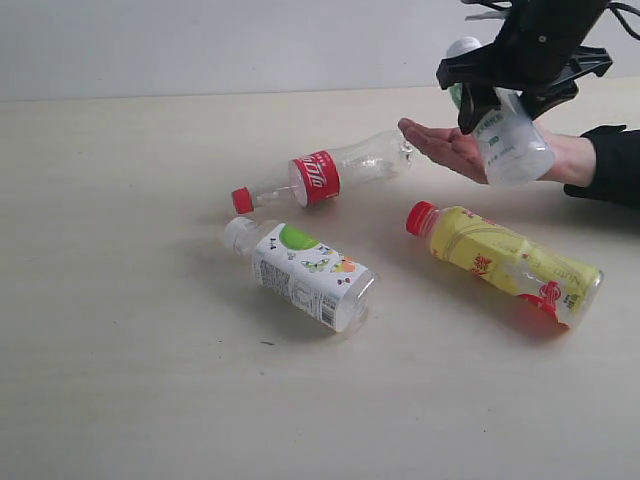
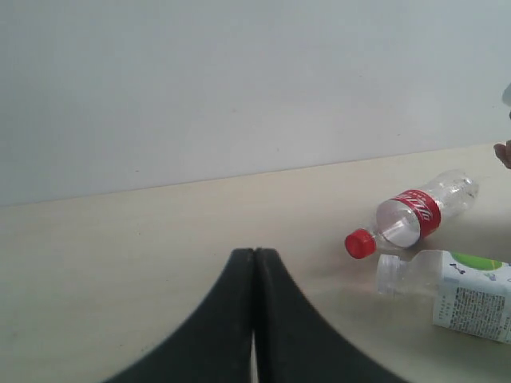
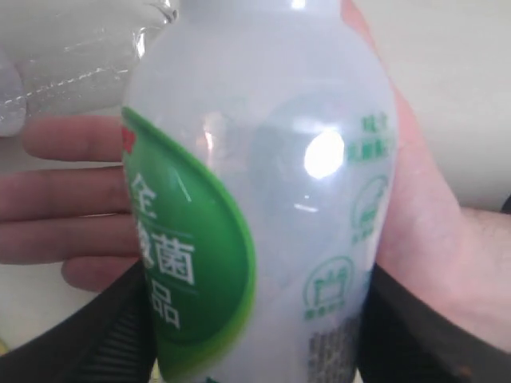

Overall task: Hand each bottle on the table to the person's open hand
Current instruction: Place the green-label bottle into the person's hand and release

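Gripping a white-and-green bottle [image 1: 512, 148], my right gripper [image 1: 503, 105] is holding it just over the person's open hand [image 1: 450, 148]. I am seeing three bottles [image 1: 310, 272] lying near that hand, left gripper [image 2: 254, 319] closed.

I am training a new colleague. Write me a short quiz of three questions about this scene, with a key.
1. True or false: the right pincer holds a white-capped plastic bottle with a green-and-white label over the person's open bare hand.
2. How many bottles lie on the pale beige table?
3. The left pincer is: A. open; B. shut and empty; C. shut on a bottle.
Key: 1 true. 2 three: the clear plastic bottle with red cap and label, the yellow plastic bottle with red cap, the other white-capped plastic bottle with white-and-green label. 3 B.
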Motion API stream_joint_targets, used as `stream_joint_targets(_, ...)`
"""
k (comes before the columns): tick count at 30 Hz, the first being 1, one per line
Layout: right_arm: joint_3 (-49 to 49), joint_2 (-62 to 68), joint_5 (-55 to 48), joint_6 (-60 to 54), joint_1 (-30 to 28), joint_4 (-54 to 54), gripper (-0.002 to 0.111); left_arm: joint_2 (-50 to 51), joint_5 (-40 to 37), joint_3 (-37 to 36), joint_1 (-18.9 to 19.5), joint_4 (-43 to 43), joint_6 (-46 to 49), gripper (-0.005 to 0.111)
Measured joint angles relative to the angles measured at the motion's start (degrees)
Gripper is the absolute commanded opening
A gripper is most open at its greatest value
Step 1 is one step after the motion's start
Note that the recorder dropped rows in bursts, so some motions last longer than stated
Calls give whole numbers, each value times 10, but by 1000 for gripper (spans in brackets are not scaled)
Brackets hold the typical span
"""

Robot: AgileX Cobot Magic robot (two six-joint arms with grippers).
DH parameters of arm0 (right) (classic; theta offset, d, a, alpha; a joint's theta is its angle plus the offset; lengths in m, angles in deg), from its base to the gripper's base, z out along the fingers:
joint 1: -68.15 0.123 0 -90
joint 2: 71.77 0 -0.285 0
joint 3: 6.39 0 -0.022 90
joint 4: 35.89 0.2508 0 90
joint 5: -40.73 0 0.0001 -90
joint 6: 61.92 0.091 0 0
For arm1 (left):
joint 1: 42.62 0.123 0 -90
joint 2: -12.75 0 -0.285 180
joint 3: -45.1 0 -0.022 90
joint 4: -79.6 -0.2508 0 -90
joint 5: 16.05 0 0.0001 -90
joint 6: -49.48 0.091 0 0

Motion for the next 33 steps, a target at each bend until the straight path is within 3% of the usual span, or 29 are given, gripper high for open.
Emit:
stream_joint_targets(14,-1,27,-1,0,-1,11,0,0,0,0,0,0,0,0)
stream_joint_targets(18,-1,27,-1,0,-1,11,19,0,0,0,0,0,0,0)
stream_joint_targets(21,-1,27,3,0,-1,11,44,0,0,0,0,0,0,0)
stream_joint_targets(26,-1,27,10,0,-1,11,68,0,0,0,0,0,0,0)
stream_joint_targets(33,-1,27,22,0,-1,6,81,0,0,0,0,0,0,0)
